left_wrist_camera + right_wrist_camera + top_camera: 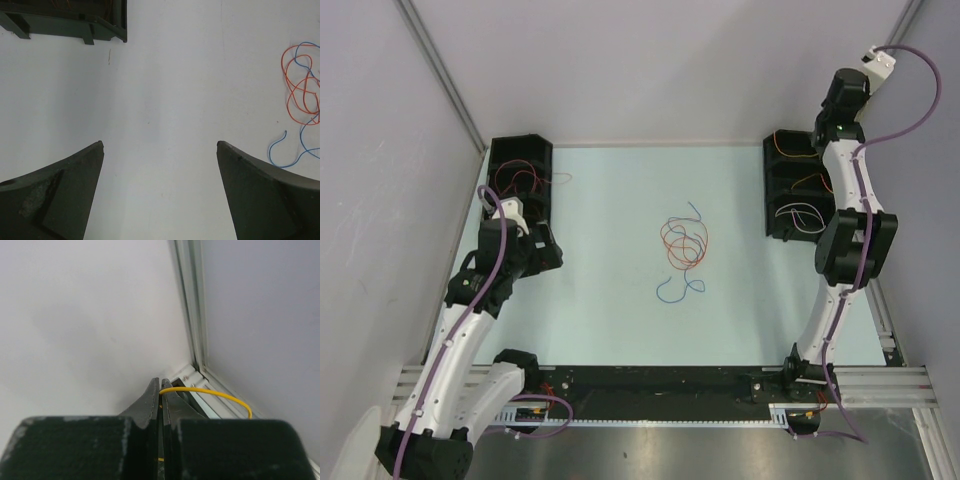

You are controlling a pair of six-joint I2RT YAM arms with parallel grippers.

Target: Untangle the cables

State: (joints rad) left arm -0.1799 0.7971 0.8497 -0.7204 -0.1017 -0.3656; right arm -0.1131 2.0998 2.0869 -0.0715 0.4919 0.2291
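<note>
Cables [685, 245], orange, red and blue, are found knotted mid-tabletop [610, 300], the left claw [160, 145] is held spread and empty to their left, and the right claw [160, 387] is pinched on a yellow wire [210, 392] aloft, which is judged best lowered slackly into the right-hand bin [769, 200].

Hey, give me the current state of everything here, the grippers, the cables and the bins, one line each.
Left gripper: open, empty.
Right gripper: shut on yellow cable, held up high.
Cable tangle: orange, red and blue loops knotted together, untouched.
Left bin: holds red cables.
Right bin: holds orange cables and white cables.
</note>
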